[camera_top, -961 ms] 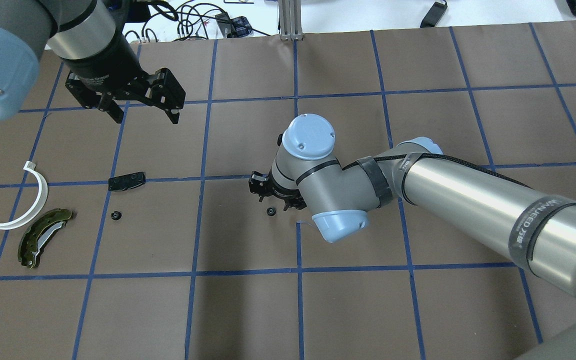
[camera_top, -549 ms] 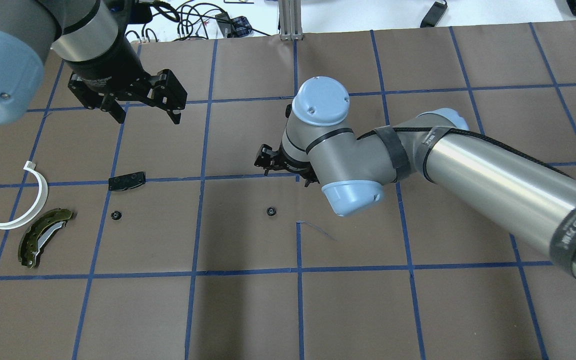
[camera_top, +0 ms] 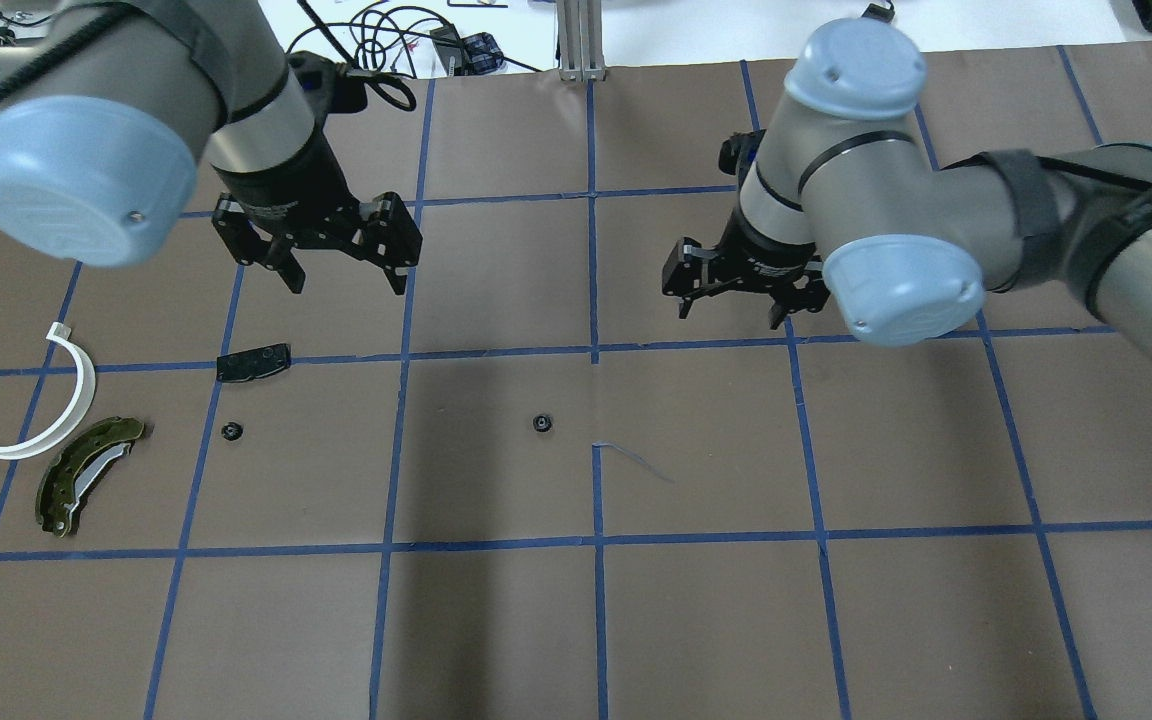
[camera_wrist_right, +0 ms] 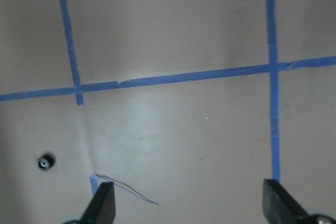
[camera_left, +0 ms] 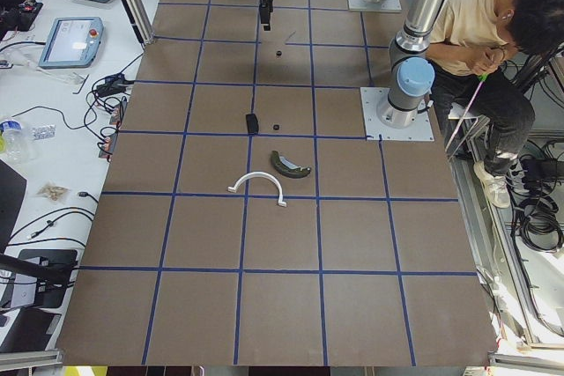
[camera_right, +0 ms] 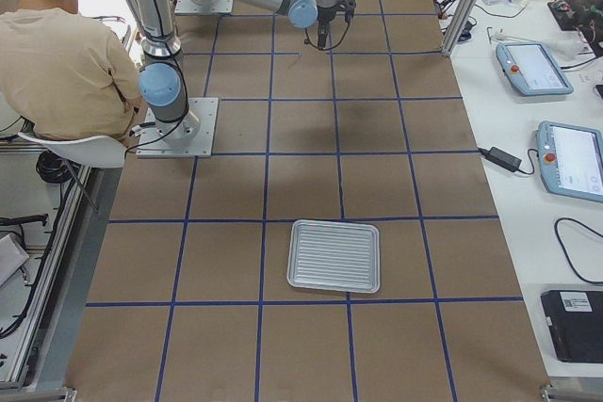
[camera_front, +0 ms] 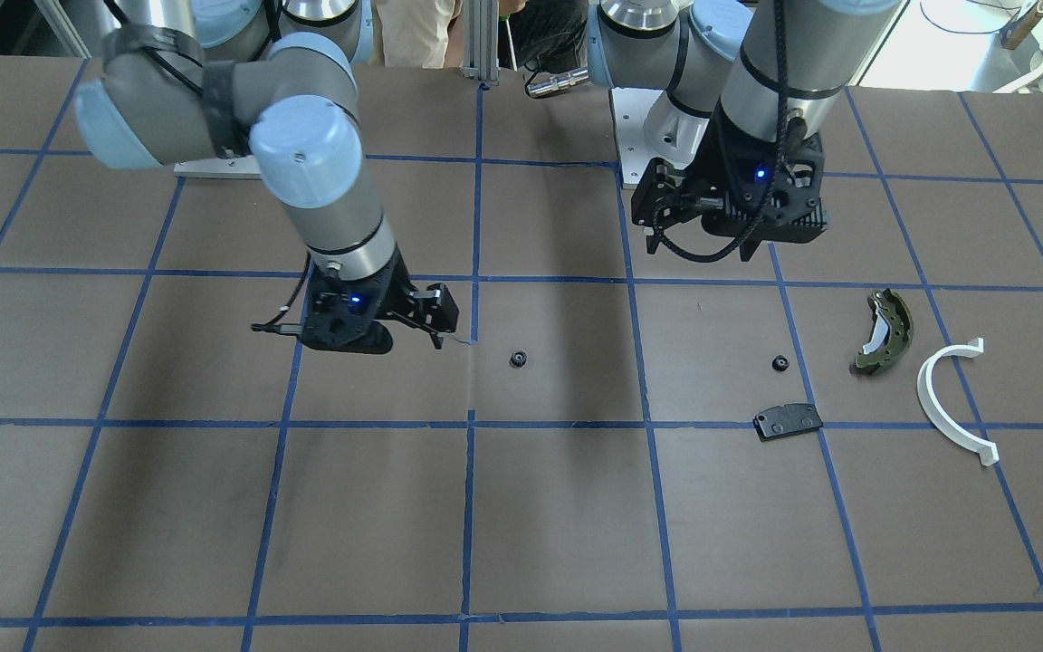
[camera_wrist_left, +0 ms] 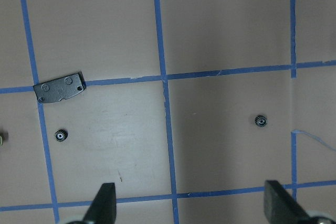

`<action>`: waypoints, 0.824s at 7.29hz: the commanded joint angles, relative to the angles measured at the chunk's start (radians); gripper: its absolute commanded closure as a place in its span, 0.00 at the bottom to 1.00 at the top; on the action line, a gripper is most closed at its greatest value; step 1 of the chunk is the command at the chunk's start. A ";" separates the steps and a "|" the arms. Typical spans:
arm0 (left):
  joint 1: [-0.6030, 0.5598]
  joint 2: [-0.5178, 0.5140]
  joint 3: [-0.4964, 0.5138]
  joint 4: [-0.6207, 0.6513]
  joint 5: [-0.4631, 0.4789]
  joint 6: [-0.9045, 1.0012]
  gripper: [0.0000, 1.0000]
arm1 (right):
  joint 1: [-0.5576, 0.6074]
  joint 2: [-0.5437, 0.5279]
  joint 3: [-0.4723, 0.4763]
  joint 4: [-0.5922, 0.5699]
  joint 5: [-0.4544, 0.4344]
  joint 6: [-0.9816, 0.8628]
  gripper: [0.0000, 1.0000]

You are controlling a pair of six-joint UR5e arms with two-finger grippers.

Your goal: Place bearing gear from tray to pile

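On the table, one gear lies near the middle and a second gear well to its left, just nearer the robot than the plate. Farther left the brake shoe and the half-ring lie side by side, the half-ring outermost. The left gripper hangs beyond the plate, the right gripper beyond and right of the middle gear, and the tray sits well apart toward the table's right end.
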 commanded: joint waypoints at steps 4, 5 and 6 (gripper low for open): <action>-0.153 -0.203 -0.267 0.569 -0.001 -0.258 0.00 | -0.130 -0.139 -0.168 0.431 -0.085 -0.130 0.00; -0.219 -0.223 -0.261 0.583 0.000 -0.294 0.00 | -0.134 -0.131 -0.176 0.425 -0.104 -0.130 0.00; -0.262 -0.243 -0.264 0.583 0.000 -0.301 0.00 | -0.130 -0.134 -0.182 0.424 -0.107 -0.112 0.00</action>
